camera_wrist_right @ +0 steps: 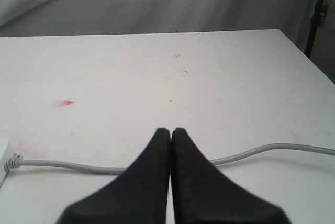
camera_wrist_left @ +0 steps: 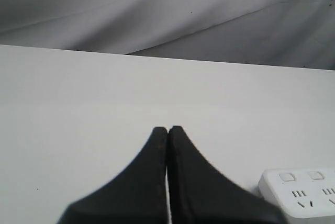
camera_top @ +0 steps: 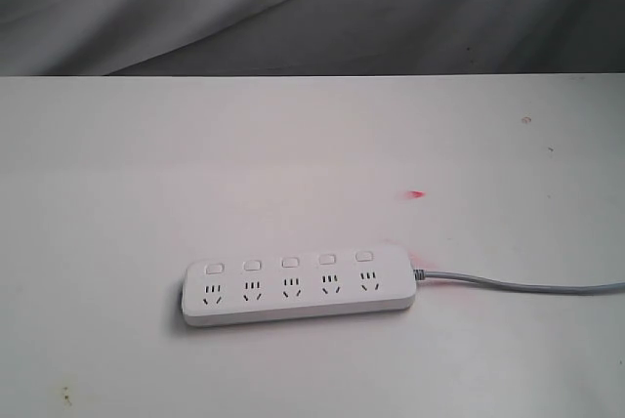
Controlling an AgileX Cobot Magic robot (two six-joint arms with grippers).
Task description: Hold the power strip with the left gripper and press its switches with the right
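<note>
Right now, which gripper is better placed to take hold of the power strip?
The left, probably. The left gripper, shut, has the power strip at the lower right edge of its view. The right gripper, also shut, faces mainly the grey cord, with only the strip's corner in view.

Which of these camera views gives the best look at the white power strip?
The exterior view: the whole power strip lies there, all five switches and its grey cord visible. The left wrist view catches only one end with two switches; the right wrist view shows mostly the cord and a sliver of the strip.
</note>
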